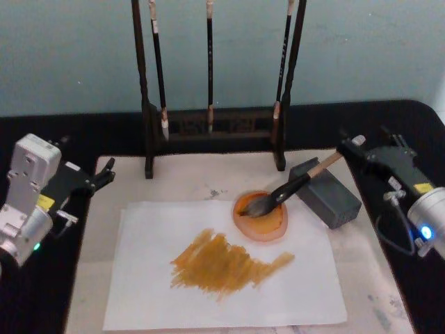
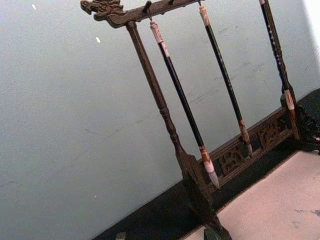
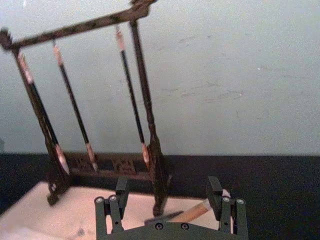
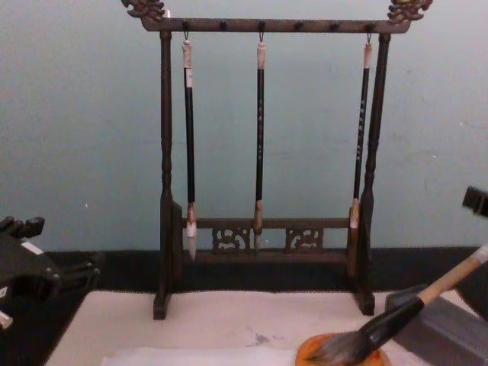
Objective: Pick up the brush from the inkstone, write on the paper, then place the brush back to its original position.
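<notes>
from my head, the brush [image 1: 292,186] lies tilted, its bristles in the orange dish [image 1: 261,216] and its black section propped on the grey inkstone [image 1: 325,192], tan handle pointing at my right hand [image 1: 346,149], which sits just past the handle's end, spread wide and gripping nothing. the paper [image 1: 222,268] lies on the cream mat [image 1: 201,177] with an orange-brown smear of strokes [image 1: 226,263] across it. my left hand [image 1: 104,174] hangs over the dark counter [image 1: 104,132] by the mat's left edge; i cannot tell how it is set. my left wrist sees the brush rack [image 2: 165,115] with thin brushes [image 2: 182,100]. my right wrist shows my fingers [image 3: 121,192] wide apart, the tan handle between and beyond them. from my chest, the brush slants up to the right from the dish
</notes>
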Motion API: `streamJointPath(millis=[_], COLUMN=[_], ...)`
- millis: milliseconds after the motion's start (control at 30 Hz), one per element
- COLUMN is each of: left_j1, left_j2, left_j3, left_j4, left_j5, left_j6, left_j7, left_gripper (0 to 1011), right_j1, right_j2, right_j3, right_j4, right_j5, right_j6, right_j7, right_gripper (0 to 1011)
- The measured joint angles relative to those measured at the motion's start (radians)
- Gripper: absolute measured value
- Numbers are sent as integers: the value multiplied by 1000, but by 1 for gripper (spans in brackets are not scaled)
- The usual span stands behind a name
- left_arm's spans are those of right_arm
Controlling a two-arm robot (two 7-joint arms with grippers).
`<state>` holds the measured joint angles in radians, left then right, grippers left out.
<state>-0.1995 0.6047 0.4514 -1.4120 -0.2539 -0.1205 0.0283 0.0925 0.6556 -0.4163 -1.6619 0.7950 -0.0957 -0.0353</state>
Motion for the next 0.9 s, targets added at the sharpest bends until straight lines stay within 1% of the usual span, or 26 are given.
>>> streamJointPath(millis=[133, 167, 200, 233, 333, 533, 633, 900], left_j1=[0, 0, 0, 0, 0, 0, 0, 0], left_j2=[0, 0, 0, 0, 0, 0, 0, 0], left_j3=[0, 0, 0, 0, 0, 0, 0, 0], left_j4=[0, 0, 0, 0, 0, 0, 0, 0], left_j5=[0, 0, 0, 0, 0, 0, 0, 0], left_j6=[0, 0, 0, 0, 0, 0, 0, 0], left_j7=[0, 0, 0, 0, 0, 0, 0, 0], left_gripper=[1010, 1010, 1009, 1010, 1010, 1009, 1010, 1010], right_j1=[-10, -15, -18, -21, -30, -44, -46, -46], right_j2=[0, -1, -1, -3, -6, -17, -20, -19], right_j3=[-21, -32, -37, -46, -60, -65, -65, -65], right_j4=[1, 2, 3, 5, 9, 17, 20, 19], right_j5=[-75, -107, -120, -143, -178, -202, -206, -208], right_j6=[-16, -21, -22, -25, -26, -15, -5, -7], right_j7=[-16, -19, -21, -22, -21, -19, -16, -16], right_gripper=[1000, 1000, 1000, 1000, 1000, 1000, 1000, 1000])
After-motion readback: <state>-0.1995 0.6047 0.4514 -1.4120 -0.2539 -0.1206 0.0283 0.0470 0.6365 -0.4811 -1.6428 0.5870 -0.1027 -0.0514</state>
